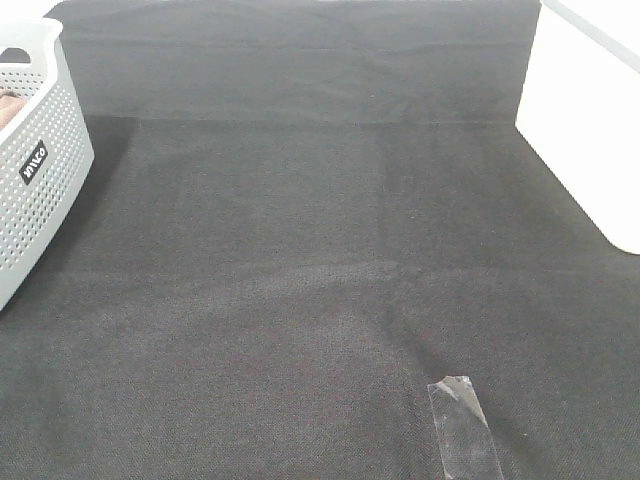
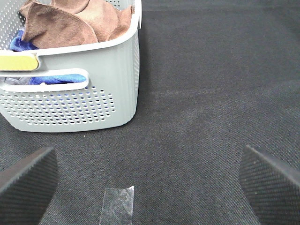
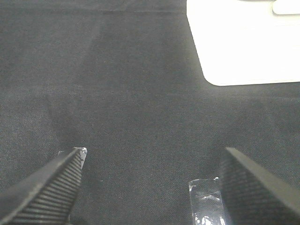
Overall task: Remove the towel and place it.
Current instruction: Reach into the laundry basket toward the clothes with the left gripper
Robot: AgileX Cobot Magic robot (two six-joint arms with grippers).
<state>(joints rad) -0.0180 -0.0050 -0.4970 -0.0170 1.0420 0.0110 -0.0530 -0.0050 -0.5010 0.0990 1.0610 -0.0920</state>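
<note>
Left gripper (image 2: 150, 187) is spread wide, holding nothing. The towel (image 2: 70, 21) sits bunched in the basket (image 2: 112, 79) ahead of it. Right gripper (image 3: 150, 192) is spread too, over the dark cloth (image 3: 140, 93).

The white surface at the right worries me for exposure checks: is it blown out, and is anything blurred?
Exterior high: the white surface is blown out, textureless; the basket casts a soft shadow. Right wrist: the same surface glares white. Left wrist: evenly lit, the towel and the tape sharp.
</note>
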